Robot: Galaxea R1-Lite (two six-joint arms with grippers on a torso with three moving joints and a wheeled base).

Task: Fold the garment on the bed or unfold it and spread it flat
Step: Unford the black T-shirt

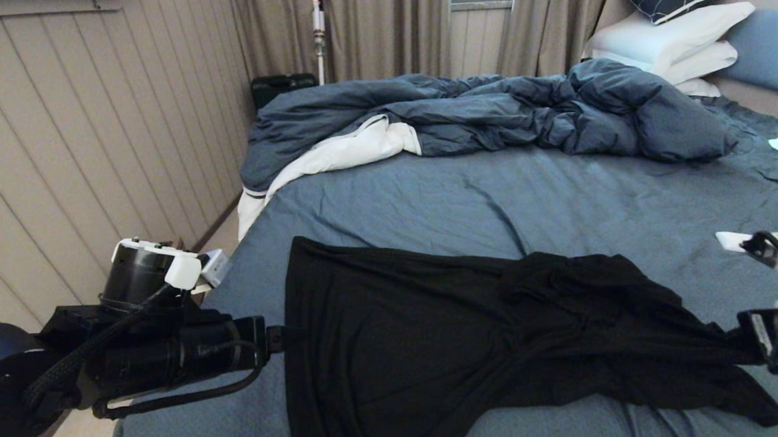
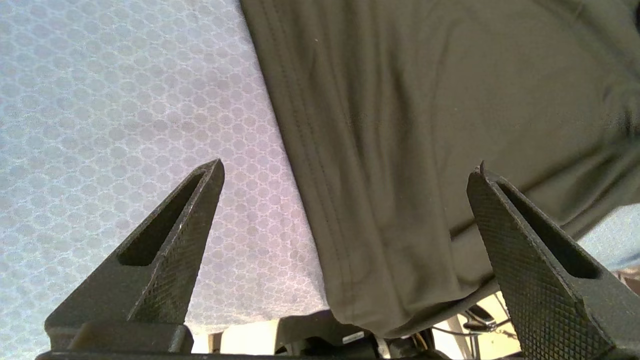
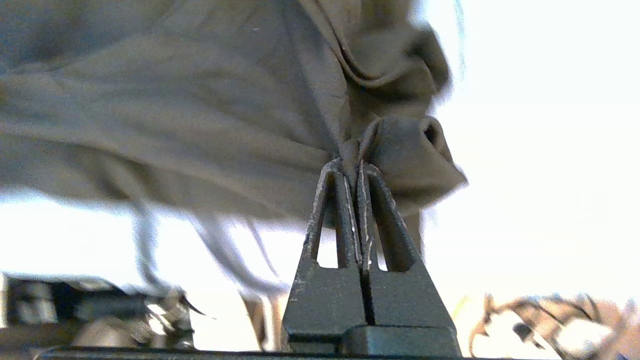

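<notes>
2 grippers flank a black garment [image 1: 435, 336] lying rumpled, print hidden, on the bed [image 1: 467, 194] near its front edge. Left gripper [image 2: 345, 175] gapes wide over the hem. Right gripper [image 3: 352, 165], half cut off at the head view's edge, pinches a fabric bunch.

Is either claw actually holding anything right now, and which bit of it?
The right claw pinches a bunched fold at one end of the black T-shirt. The left claw is open, holding nothing.
</notes>
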